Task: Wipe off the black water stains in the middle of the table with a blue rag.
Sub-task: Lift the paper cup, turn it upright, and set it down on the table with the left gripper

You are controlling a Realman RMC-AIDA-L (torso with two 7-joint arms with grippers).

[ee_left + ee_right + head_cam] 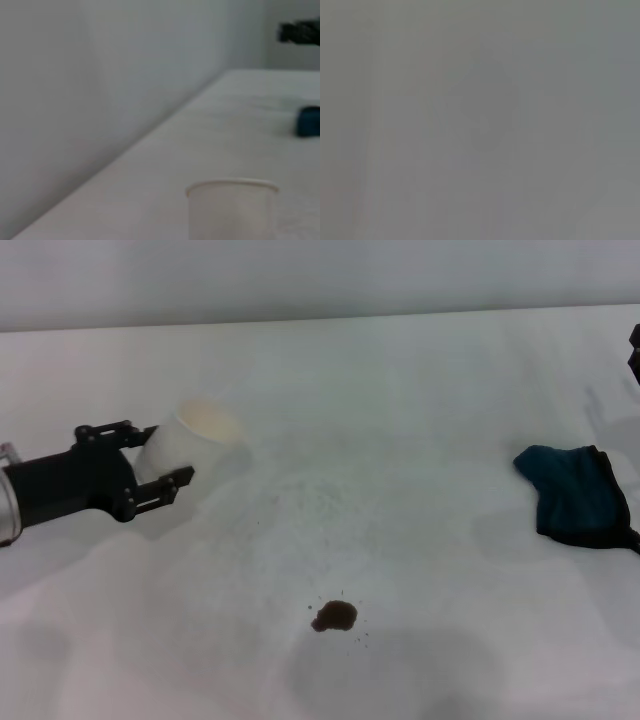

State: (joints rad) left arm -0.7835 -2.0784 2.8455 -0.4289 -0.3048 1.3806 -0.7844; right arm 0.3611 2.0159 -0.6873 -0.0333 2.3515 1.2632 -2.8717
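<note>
The white counter (420, 420) carries everything. The left hand (160, 462) reaches in from the left side, its black fingers (165, 490) set on either side of a white cup (190, 445), apparently gripping it. The blue rag (577, 495) lies crumpled near the right edge, well apart from the stains. A dark sliver of the right hand (634, 350) shows at that edge; its opening cannot be told. The black water stains (335, 616) sit near the front middle.

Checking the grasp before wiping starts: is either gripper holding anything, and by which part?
The left gripper has its fingers on either side of the white cup, at its lower wall. The blue rag lies unheld.
</note>
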